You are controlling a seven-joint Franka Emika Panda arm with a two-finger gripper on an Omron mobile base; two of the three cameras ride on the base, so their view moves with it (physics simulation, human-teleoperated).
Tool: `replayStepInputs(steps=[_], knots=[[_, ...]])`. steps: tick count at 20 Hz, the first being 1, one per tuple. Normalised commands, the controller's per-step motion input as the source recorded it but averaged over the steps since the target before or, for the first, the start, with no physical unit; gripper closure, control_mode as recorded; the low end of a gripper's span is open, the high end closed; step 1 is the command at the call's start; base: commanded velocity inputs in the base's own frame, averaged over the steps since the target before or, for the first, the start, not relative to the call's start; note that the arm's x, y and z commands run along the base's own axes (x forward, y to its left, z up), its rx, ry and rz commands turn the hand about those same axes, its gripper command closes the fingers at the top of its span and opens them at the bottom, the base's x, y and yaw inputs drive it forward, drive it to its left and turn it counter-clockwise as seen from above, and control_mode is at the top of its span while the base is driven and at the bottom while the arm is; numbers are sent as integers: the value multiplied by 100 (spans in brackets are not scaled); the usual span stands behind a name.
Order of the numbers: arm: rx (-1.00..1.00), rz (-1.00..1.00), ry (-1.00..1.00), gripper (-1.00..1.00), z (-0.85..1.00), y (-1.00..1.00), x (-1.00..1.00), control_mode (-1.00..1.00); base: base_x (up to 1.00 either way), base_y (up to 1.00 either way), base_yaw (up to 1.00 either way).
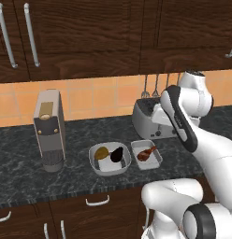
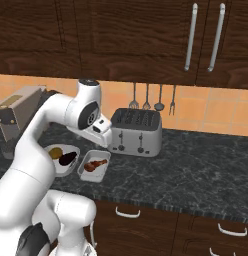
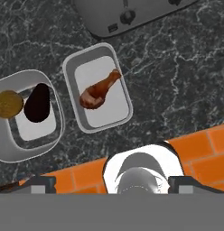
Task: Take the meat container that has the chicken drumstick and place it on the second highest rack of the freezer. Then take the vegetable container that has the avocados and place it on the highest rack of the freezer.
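claw (image 3: 113, 182) hanging released above the counter (image 1: 24, 172), tips spread wide, nothing between them. meat container (image 3: 97, 92) sitting on the counter in front of the toaster (image 2: 136, 131), chicken drumstick (image 3: 99, 90) lying diagonally inside. vegetable container (image 3: 28, 115) with the avocados (image 3: 23, 104) sitting just beside it, apart. judging: the tray grasp is coming first. lowering straight onto one long rim, one tip inside, one outside, clear of the drumstick and the neighbouring bowl, keeping the tray level.

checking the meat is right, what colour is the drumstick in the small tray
Glossy reddish-brown; the chicken drumstick in the meat container shows best in the hand view.
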Motion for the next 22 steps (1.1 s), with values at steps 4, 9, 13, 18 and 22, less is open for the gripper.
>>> replayStepInputs(steps=[4, 9, 13, 18, 22], knots=[[4, -8, 0, -100, -41, 8, 2, -100, 0, 0, 0], [-1, -7, 0, -100, -40, 0, -1, -100, 0, 0, 0], [-5, -14, 0, -100, -56, 0, 0, -100, 0, 0, 0], [0, -14, 7, -100, -55, -4, 0, -100, 0, 0, 0], [0, -9, 1, -100, -41, 0, 5, -100, 0, 0, 0]])
